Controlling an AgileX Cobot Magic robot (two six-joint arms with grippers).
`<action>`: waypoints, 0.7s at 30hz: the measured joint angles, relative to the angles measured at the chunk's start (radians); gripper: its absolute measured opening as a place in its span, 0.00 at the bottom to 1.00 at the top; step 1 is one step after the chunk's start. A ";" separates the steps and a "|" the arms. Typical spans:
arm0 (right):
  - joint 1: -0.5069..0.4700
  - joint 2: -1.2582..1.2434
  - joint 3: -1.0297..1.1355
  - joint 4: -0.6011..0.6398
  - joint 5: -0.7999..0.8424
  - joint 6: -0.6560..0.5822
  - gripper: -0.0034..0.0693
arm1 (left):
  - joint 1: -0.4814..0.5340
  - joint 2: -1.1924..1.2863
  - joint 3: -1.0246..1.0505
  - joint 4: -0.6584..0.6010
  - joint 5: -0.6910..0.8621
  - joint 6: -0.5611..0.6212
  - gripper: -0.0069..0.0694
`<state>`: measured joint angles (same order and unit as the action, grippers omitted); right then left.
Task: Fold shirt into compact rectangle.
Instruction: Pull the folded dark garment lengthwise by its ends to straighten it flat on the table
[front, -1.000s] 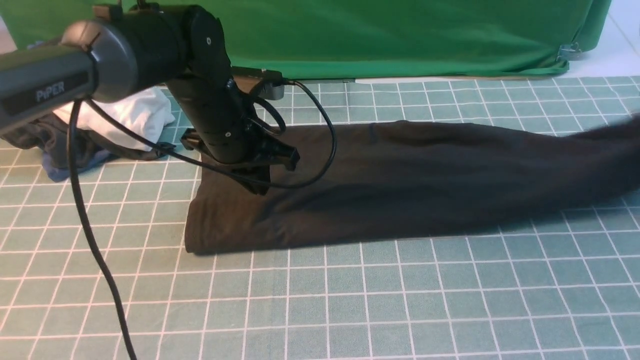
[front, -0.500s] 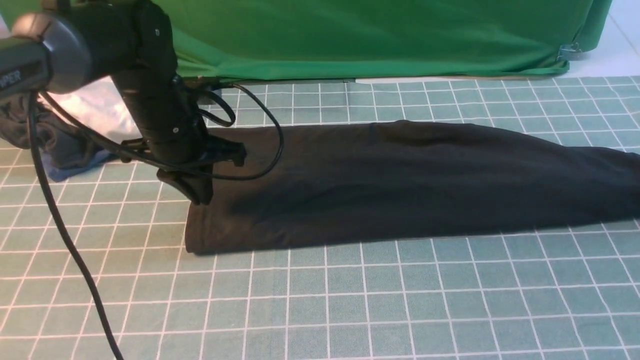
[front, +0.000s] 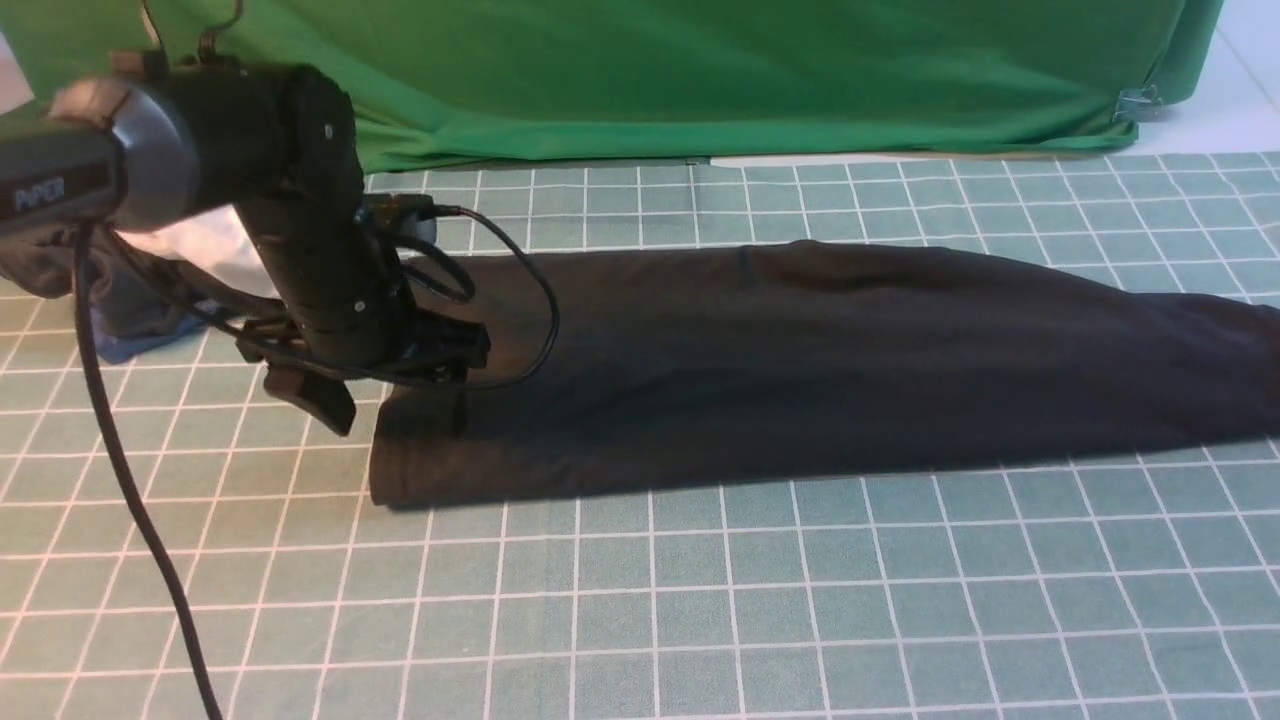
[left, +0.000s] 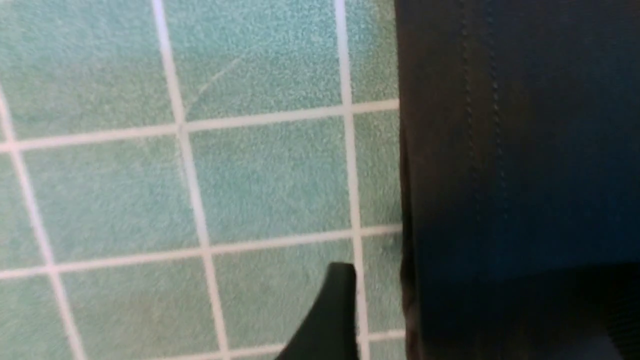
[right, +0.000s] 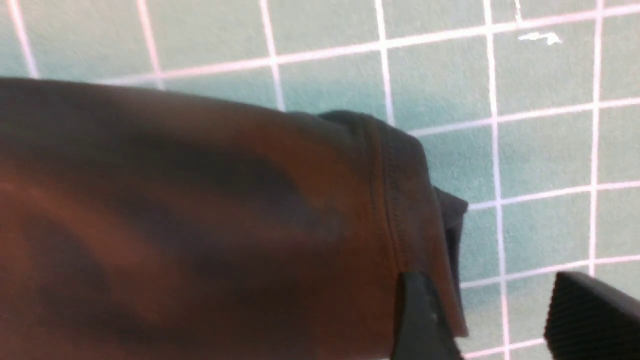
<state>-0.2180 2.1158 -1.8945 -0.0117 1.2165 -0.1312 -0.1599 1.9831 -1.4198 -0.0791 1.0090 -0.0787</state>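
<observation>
The black shirt (front: 800, 360) lies as a long folded strip across the green grid mat, its right end running out of the front view. My left gripper (front: 385, 405) hangs open astride the strip's left edge. In the left wrist view one of the fingers (left: 330, 320) is over bare mat and the shirt (left: 500, 150) fills the space beside it. The right arm is outside the front view. In the right wrist view my right gripper (right: 505, 320) is open. One finger sits over the hem of the shirt (right: 225, 225), the other over the mat.
A white garment (front: 215, 240) and a dark grey and blue bundle (front: 130, 310) lie at the back left behind the left arm. A green cloth (front: 700, 70) hangs along the back edge. The left arm's black cable (front: 120, 470) trails down to the near edge.
The left arm has moved left from over the shirt to its left edge, and its jaws have opened. The shirt's right end, blurred and higher before, now lies flat.
</observation>
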 joint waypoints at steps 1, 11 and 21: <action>0.000 0.000 -0.004 0.012 0.000 0.000 0.51 | 0.000 0.007 0.003 -0.008 -0.005 0.000 0.98; 0.000 -0.002 -0.011 0.094 0.000 -0.008 0.51 | 0.001 0.077 -0.006 -0.101 0.004 0.002 0.75; 0.001 -0.080 -0.011 0.117 0.001 -0.017 0.51 | -0.001 0.029 0.005 -0.105 0.033 0.063 0.21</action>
<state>-0.2174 2.0362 -1.9054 0.1051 1.2176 -0.1486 -0.1611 2.0121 -1.4148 -0.1838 1.0416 -0.0159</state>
